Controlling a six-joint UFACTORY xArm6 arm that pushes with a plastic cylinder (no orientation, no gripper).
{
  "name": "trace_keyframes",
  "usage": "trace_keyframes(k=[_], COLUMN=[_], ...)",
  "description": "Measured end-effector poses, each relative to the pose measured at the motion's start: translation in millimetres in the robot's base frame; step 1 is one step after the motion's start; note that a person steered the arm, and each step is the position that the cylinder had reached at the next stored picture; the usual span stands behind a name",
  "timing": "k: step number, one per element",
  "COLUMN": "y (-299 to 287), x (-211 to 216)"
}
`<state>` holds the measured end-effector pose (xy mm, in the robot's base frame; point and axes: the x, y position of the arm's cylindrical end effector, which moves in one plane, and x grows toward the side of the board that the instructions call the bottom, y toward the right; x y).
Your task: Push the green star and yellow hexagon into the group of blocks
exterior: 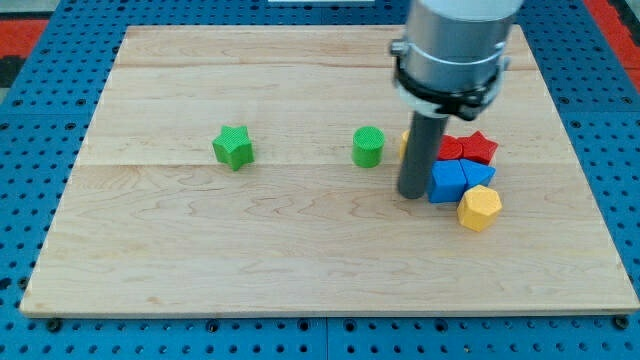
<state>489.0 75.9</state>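
Observation:
The green star [233, 147] lies alone on the left half of the wooden board [300, 250]. The yellow hexagon [479, 208] sits at the bottom right of the group, touching a blue block [447, 182]. The group also holds a second blue block [481, 174], a red star [480, 147], a red block [452, 148] and a yellow block [405, 143] mostly hidden behind the rod. My tip [412, 194] rests on the board just left of the blue block, to the right of and below a green cylinder [368, 147].
The board lies on a blue pegboard table [30, 200]. The arm's grey body [455, 45] hangs over the board's top right and hides part of it.

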Motion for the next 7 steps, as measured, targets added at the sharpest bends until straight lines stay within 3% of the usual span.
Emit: trace_keyframes(k=[1, 2, 3, 4, 5, 6, 7], y=[44, 129, 134, 164, 83, 42, 53], x=[62, 62, 27, 81, 41, -28, -4])
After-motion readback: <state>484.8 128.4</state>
